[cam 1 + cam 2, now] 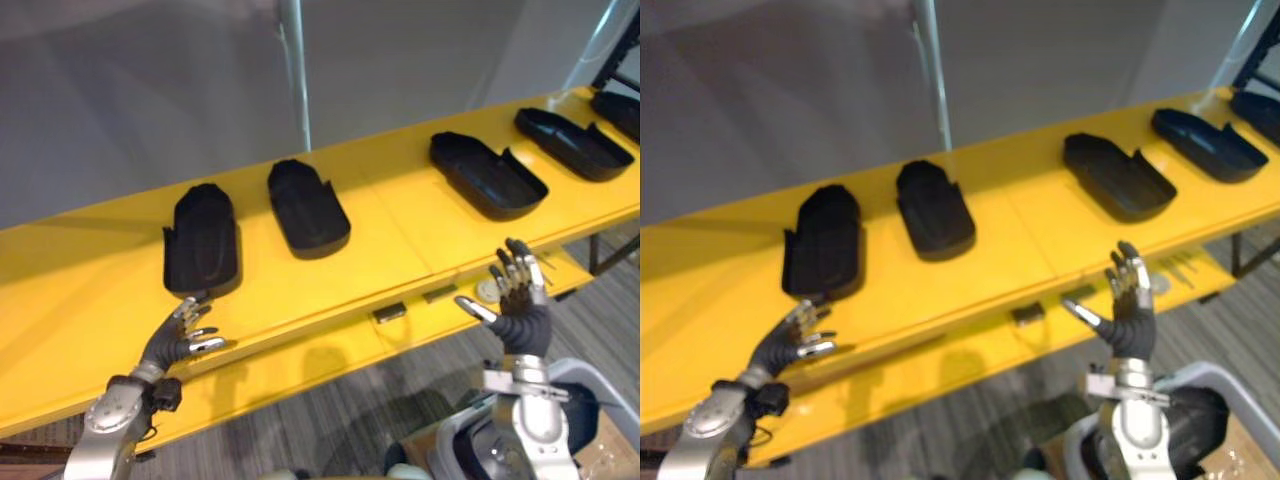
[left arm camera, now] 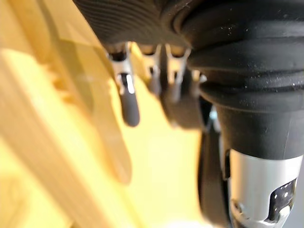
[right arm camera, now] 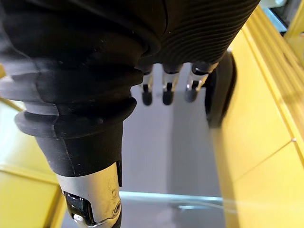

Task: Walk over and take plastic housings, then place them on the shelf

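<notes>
Several black plastic housings lie in a row on the yellow shelf. The leftmost housing is just beyond my left hand, whose relaxed fingers reach its near end without gripping it. A second housing lies beside it. Further right sit a third housing and a fourth housing. My right hand is raised at the shelf's front edge, fingers spread upward, holding nothing. In the right wrist view a housing shows beyond the fingers.
A lower yellow ledge runs under the shelf's front edge with small dark clips. A grey wall with a white post stands behind. A dark rack is at the far right. Grey carpet lies below.
</notes>
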